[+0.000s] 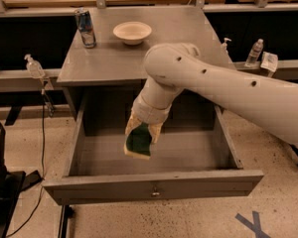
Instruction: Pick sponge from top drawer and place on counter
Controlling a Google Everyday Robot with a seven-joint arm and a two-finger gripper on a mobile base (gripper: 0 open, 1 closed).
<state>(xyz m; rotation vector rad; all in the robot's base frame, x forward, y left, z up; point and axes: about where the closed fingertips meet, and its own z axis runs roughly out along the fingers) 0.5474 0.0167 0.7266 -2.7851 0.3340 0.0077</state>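
**A:** Entry one: gripper [143, 131]. Position and condition?

**B:** It hangs over the open top drawer [198, 184], at the end of the arm [223, 83] that reaches in from 3 o'clock. The fingers are clamped on the sponge [138, 143], one on each side.

**A:** Entry two: sponge. Location?

**B:** In the grip, green face toward the camera and the pale foam edge lowest. It appears to be lifted off the drawer floor and sits below the level of the counter [114, 63].

**A:** Entry three: counter. What is on it?

**B:** A bowl [132, 32] at 12 o'clock on the top and a can [85, 28] at 11 o'clock. The near half, from 4 through 8 o'clock, shows bare metal.

**A:** Step in hand, by your reckoning?

**B:** The carry from drawer to counter. I judge the pick done and the placing not yet done.

**A:** Handling notes?

**B:**
- Raise the sponge straight up until its foam edge clears the counter's front lip.
- Only then travel toward 12 o'clock. Going in early risks catching the lip and dragging the sponge out of the fingers.
- Hold the squeeze steady, because foam gives and may slip.
- Set it down on the bare near half, well apart from the bowl and can.
- Lower it until the foam touches the metal before releasing.
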